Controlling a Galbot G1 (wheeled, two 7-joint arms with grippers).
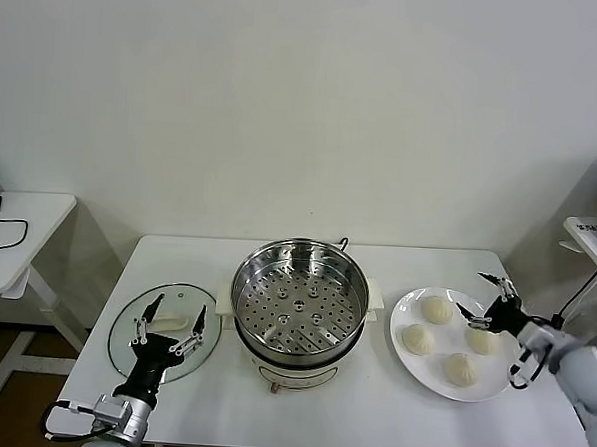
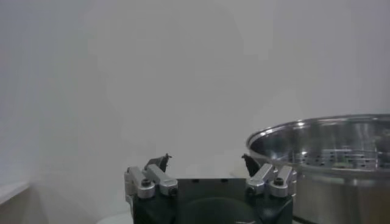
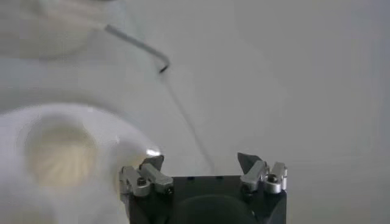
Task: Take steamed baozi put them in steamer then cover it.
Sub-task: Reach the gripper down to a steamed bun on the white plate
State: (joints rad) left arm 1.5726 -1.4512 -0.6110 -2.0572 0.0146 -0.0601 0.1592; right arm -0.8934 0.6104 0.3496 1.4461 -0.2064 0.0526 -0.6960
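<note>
My right tool (image 1: 490, 299) hangs released just beside the baozi (image 1: 482, 340), which lie at seven o'clock (the left tool (image 1: 171, 320) idles released over the lid (image 1: 123, 326)); steamer (image 1: 299, 304) empty.

- I see the right gripper (image 3: 201, 161) low in my right wrist view, its two dark-tipped fingers (image 3: 249, 161) spread apart with nothing between them.
- One blurred cream baozi (image 3: 59, 157) sits on a white plate (image 3: 125, 131), just beside the gripper.
- A thin dark line (image 3: 137, 44) crosses the pale surface beyond; I cannot tell what it is.
</note>
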